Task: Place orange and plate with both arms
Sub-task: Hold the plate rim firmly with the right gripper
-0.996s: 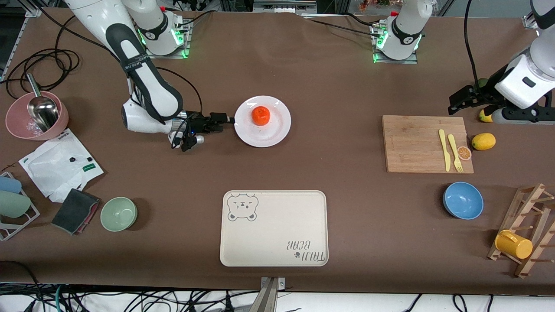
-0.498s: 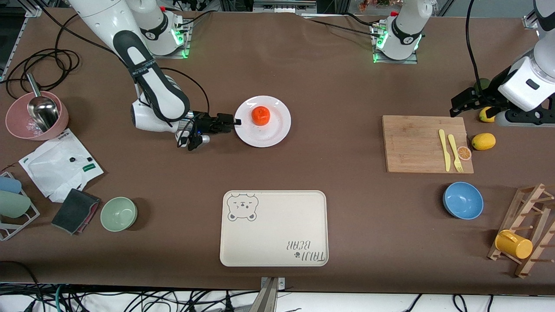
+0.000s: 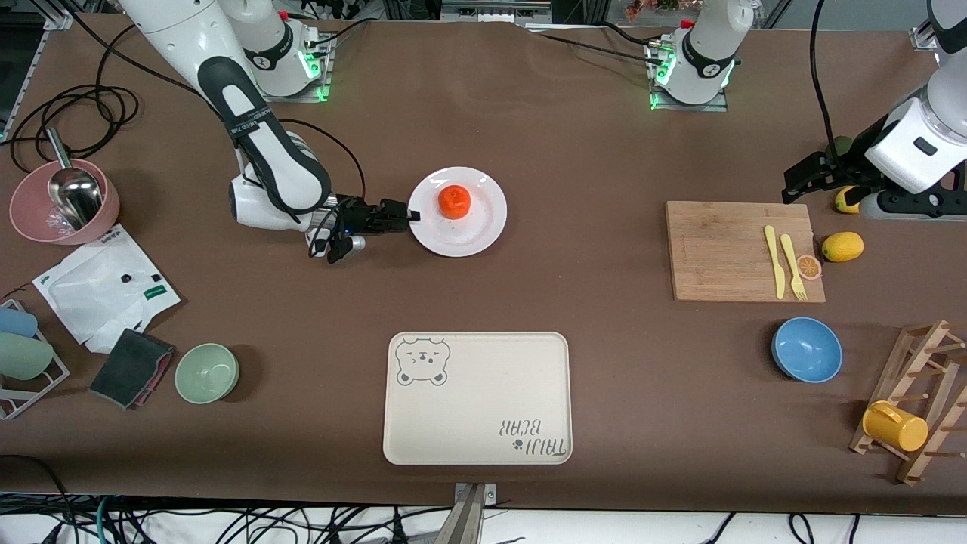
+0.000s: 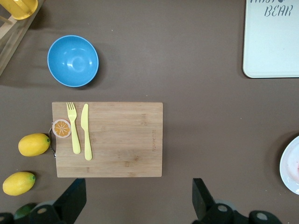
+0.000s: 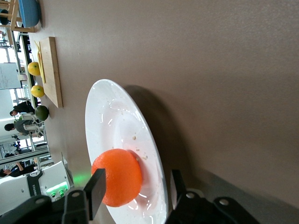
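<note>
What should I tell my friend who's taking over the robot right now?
Right gripper: open, low at the plate's rim, one finger above it and one below.
Left gripper: open, waiting over the table by the wooden cutting board.
The orange sits on the plate, which rests on the table farther from the front camera than the bear tray.
Done: orange on plate.
Left: probably close on the rim and move the plate, maybe to the tray.

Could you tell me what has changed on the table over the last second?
The right claw slid toward the plate and now straddles its rim, one finger above and one below, not yet closed. The left claw, open, hangs above the table by the cutting board, barely shifted. The orange sits on the plate as before; neither has moved.
</note>
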Robot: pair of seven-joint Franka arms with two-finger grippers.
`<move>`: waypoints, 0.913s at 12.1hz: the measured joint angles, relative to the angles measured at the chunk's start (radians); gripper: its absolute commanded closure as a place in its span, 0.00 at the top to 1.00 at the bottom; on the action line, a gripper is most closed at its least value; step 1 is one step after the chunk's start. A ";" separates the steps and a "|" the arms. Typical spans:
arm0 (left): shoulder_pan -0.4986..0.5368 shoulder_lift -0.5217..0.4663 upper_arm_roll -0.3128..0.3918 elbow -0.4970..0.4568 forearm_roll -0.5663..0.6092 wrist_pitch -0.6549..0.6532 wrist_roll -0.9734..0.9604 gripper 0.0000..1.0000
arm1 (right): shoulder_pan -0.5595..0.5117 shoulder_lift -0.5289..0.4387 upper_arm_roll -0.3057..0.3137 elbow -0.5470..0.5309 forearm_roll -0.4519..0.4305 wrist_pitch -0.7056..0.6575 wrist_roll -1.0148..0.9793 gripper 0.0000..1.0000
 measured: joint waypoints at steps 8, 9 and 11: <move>0.002 0.000 0.001 0.000 0.000 -0.004 0.000 1.00 | 0.007 0.019 0.003 -0.009 0.033 0.025 -0.041 0.40; 0.002 0.000 0.001 0.000 0.000 -0.004 0.000 1.00 | 0.013 0.019 0.004 -0.010 0.042 0.027 -0.043 0.40; 0.002 0.000 0.001 0.000 0.000 -0.004 0.000 1.00 | 0.021 0.020 0.004 -0.014 0.049 0.038 -0.051 0.40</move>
